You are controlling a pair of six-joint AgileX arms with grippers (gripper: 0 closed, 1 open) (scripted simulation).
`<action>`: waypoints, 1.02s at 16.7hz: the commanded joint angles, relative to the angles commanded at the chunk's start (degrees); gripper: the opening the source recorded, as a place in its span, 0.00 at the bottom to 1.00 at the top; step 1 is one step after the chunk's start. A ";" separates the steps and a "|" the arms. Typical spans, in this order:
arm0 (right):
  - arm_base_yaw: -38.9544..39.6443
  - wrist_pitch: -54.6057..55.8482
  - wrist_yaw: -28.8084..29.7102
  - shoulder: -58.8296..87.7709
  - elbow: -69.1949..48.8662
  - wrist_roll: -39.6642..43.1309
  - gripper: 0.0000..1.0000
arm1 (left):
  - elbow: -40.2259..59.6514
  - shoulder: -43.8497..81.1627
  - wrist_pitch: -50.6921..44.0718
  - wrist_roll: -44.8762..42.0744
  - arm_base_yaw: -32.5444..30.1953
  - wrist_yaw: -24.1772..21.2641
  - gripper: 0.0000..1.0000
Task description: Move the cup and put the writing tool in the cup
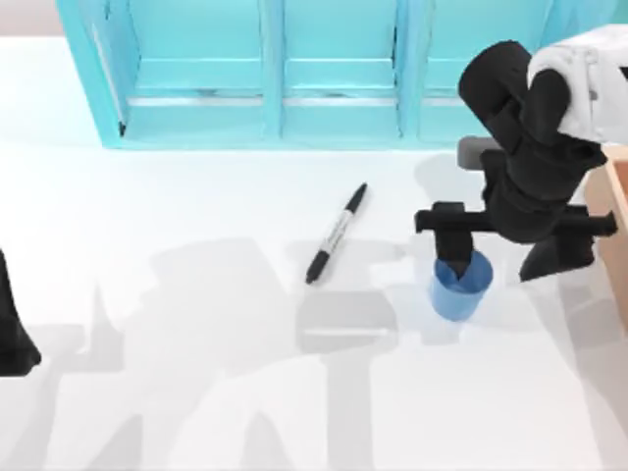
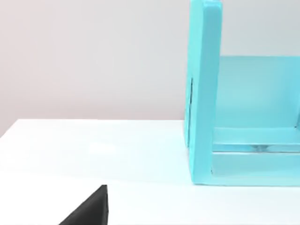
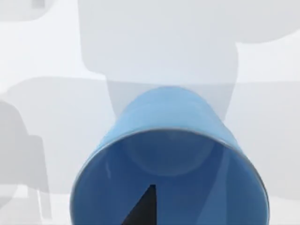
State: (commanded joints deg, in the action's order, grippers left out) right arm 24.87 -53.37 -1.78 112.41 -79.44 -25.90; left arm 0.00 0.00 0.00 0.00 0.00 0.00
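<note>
The blue cup stands right of the table's middle. My right gripper comes down on it from above, open wide. In the right wrist view the cup opens toward the camera, and one black fingertip is inside its mouth. The writing tool, a slim black marker with a grey barrel, lies flat and slanted on the table left of the cup, clear of both grippers. My left gripper stays parked at the table's left edge.
A turquoise cabinet with upright dividers runs along the back of the table, and one of its side walls shows in the left wrist view. A brown wooden edge stands at the far right.
</note>
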 joint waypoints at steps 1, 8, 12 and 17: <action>0.00 0.00 0.00 0.00 0.00 0.00 1.00 | 0.00 0.00 0.00 0.00 0.00 0.00 1.00; 0.00 0.00 0.00 0.00 0.00 0.00 1.00 | 0.00 0.00 0.00 0.00 0.00 0.00 1.00; 0.22 -2.23 0.04 0.17 -2.25 0.25 1.00 | 0.00 0.00 0.00 0.00 0.00 0.00 1.00; 0.44 -17.21 -0.09 0.23 -16.60 0.52 1.00 | 0.00 0.00 0.00 0.00 0.00 0.00 1.00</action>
State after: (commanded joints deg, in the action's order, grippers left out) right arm 25.31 -70.58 -1.86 112.64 -96.04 -25.38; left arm 0.00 0.00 0.00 0.00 0.00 0.00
